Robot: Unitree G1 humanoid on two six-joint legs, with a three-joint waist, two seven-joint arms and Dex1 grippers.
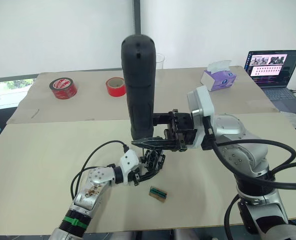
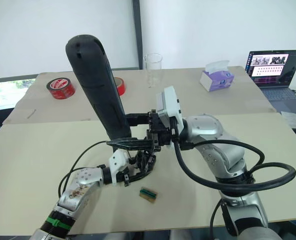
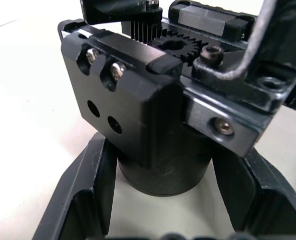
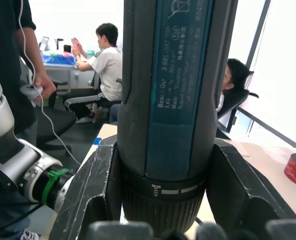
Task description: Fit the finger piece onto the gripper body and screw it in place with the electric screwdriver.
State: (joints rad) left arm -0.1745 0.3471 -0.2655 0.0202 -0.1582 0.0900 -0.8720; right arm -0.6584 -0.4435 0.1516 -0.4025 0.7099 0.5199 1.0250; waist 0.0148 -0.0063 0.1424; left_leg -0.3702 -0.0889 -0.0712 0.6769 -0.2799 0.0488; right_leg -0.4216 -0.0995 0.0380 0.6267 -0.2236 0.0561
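Observation:
The electric screwdriver (image 1: 137,80) stands upright over the table's middle, rounded end up. My right gripper (image 1: 148,131) is shut on its lower part, with fingers (image 4: 87,190) on both sides of the barrel (image 4: 173,90). Directly below it sits the gripper body (image 1: 154,159), a black block with a gear and screws (image 3: 117,95) on a round base. My left gripper (image 1: 149,169) is shut on that base, one finger (image 3: 85,195) on each side. I cannot make out the finger piece among the black parts.
A small green-and-tan block (image 1: 158,193) lies on the table just in front of the gripper body. Two red tape rolls (image 1: 63,88) (image 1: 115,86), a clear cup (image 2: 153,67), a tissue box (image 1: 218,77) and a laptop (image 1: 275,67) stand at the back. People (image 4: 105,65) are beyond the table.

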